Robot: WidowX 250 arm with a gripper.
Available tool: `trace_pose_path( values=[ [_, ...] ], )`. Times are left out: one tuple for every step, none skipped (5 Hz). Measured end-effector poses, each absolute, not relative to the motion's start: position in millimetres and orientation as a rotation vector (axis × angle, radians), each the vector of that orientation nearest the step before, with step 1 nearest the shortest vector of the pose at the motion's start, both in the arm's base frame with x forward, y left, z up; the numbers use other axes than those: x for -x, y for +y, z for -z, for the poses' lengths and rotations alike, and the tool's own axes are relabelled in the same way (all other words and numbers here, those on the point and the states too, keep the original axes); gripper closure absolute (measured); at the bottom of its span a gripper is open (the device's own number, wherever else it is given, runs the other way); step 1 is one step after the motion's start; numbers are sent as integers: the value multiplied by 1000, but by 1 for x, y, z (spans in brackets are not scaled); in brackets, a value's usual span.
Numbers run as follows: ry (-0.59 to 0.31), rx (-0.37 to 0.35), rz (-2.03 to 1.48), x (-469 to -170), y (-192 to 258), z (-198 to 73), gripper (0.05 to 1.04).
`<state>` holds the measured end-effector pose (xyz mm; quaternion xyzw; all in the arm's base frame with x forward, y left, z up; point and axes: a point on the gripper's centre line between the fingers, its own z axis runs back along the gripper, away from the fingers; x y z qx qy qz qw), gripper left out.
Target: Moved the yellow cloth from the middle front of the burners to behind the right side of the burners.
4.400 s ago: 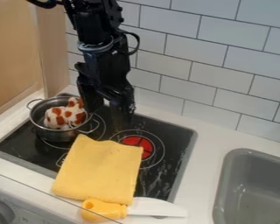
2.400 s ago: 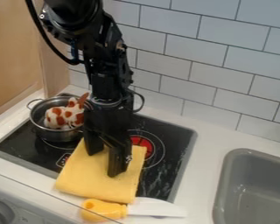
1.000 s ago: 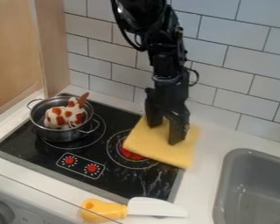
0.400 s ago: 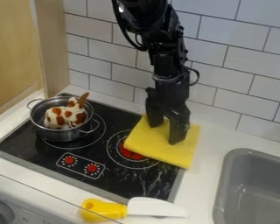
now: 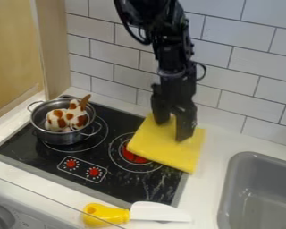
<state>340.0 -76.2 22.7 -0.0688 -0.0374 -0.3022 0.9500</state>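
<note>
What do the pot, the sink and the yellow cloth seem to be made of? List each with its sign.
Pot: likely polished stainless steel, from its grey shine.
Sink: probably smooth plastic, going by its even grey and soft sheen; painted metal is possible.
Yellow cloth: soft matte fabric, seemingly, since nothing on it glints.

Yellow cloth (image 5: 166, 147); black stovetop (image 5: 148, 182); silver pot (image 5: 60, 137); white toy (image 5: 66, 119) with orange-brown patches; grey sink (image 5: 244, 179).

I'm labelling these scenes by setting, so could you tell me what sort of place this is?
Probably a toy kitchen: a black cooktop with a pot holding a spotted plush, a grey sink, and a tiled wall.
</note>
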Motion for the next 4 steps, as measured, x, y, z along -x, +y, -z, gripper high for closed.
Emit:
trace_pose_path(
  values=[
    [-149, 136, 625, -345, -79, -49, 84],
    [-194, 130, 630, -337, -78, -70, 84],
    [-246, 126, 604, -325, -75, -85, 84],
    [-251, 125, 601, -326, -75, -87, 84]
  ],
)
